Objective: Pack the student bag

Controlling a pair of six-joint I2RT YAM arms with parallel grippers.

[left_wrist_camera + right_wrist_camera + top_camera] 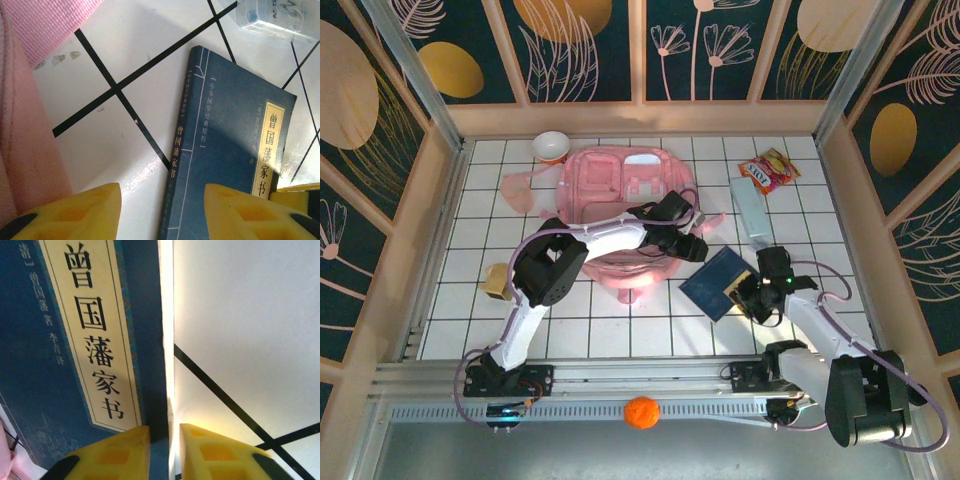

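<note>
The pink student bag [620, 195] lies flat at the middle back of the tiled table; its fabric fills the left edge of the left wrist view [30, 140]. A dark blue book [715, 283] with a cream title label lies just right of the bag [235, 150]. My left gripper [695, 245] reaches across the bag and hangs open [162, 200] above the book's spine, one finger over the table, the other over the cover. My right gripper [752, 290] is at the book's right edge, its yellow fingers open astride the edge of the book [60, 365].
A translucent case [752, 207] lies right of the bag and beyond the book [272, 17]. A snack packet [769, 170] is at the back right and a bowl [551, 146] at the back left. A small tan object [498, 281] sits at the left. Walls enclose the table.
</note>
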